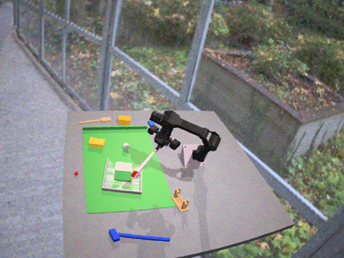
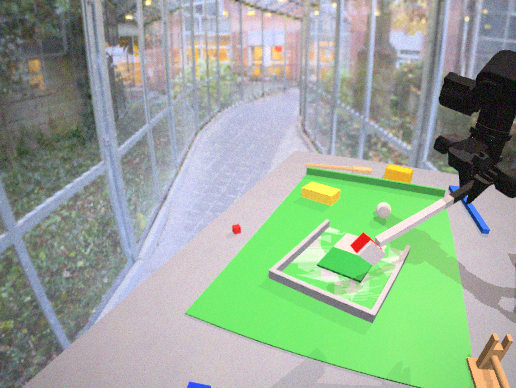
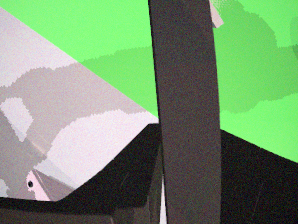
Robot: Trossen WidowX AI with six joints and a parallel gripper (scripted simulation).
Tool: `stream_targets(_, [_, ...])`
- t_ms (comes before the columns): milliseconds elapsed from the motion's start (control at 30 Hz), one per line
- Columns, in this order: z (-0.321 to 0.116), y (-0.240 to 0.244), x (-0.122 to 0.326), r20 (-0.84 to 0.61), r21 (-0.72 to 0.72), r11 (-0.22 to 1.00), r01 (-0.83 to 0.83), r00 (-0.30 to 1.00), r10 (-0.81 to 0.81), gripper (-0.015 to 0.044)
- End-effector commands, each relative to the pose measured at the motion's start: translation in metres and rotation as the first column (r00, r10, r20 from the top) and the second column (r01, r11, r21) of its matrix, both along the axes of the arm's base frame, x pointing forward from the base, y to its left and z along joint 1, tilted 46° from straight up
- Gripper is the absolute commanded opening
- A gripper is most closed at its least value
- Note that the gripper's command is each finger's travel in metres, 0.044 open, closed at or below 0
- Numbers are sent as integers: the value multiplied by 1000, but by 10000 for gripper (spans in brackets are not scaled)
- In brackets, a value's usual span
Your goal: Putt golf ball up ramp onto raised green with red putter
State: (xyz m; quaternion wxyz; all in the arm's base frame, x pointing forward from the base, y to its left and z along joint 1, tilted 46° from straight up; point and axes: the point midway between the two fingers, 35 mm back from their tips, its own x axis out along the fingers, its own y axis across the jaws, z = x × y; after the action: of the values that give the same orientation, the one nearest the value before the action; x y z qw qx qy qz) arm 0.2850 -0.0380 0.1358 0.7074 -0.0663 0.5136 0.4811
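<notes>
The jaws [image 1: 160, 144] are clamped on the grip end of the red putter [image 1: 145, 161]. In the top view the shaft runs toward 7 o'clock, with its red head over the raised green [image 1: 123, 171]. The golf ball [image 1: 126, 145] rests on the mat at 9 o'clock from the jaws. The exterior view separates head from ball; the wrist view shows neither.

Your arm [image 1: 193, 129] reaches from its base out over the edge of the green mat [image 1: 99, 198], with the wrist bent downward. Your gripper [image 1: 160, 143] is closed on the grey shaft of the red putter [image 1: 144, 163] and holds it above the mat, tilted, with the red head at the lower end.
</notes>
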Motion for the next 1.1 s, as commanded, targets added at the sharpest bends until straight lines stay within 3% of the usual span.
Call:
stream_targets(0, [-14,-18,4,-63,-4,997,78,995,-78,0])
stream_targets(500, [-80,-81,-1,-335,-43,936,350,877,-344,0])
stream_targets(1067, [-162,-138,-35,-594,-147,796,587,591,-545,0])
